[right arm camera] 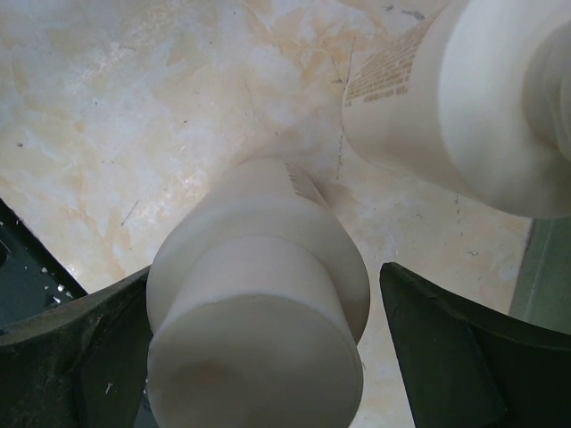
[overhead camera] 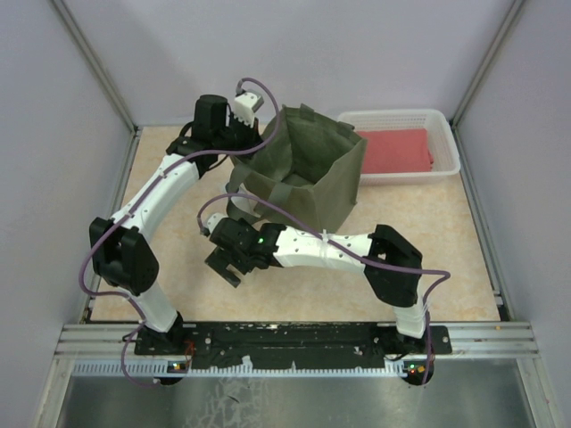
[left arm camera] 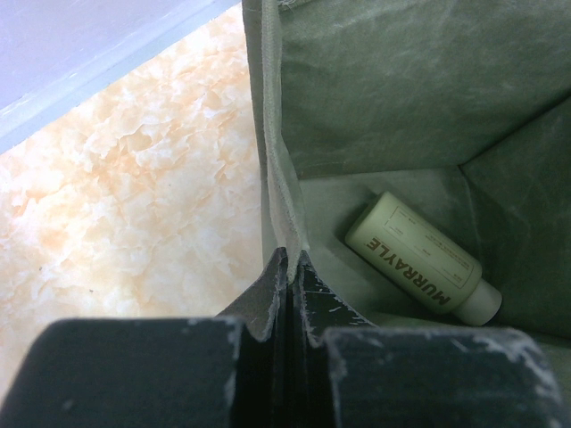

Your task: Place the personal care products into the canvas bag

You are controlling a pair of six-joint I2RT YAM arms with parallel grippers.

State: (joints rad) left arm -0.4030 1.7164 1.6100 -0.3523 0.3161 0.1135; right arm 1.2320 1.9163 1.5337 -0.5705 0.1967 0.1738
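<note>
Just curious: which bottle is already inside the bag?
The pale yellowish MURRAYLE bottle, lying inside the canvas bag; the two cream-capped bottles are outside, on the table.

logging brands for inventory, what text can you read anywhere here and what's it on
"MURRAYLE": on the pale yellowish bottle lying inside the canvas bag.
Smaller print beside it: too small to read.
Print block on the upper cream bottle, right wrist view: blurred, unreadable.
Print on the nearer cream bottle: unreadable.
Top view: none readable.
</note>
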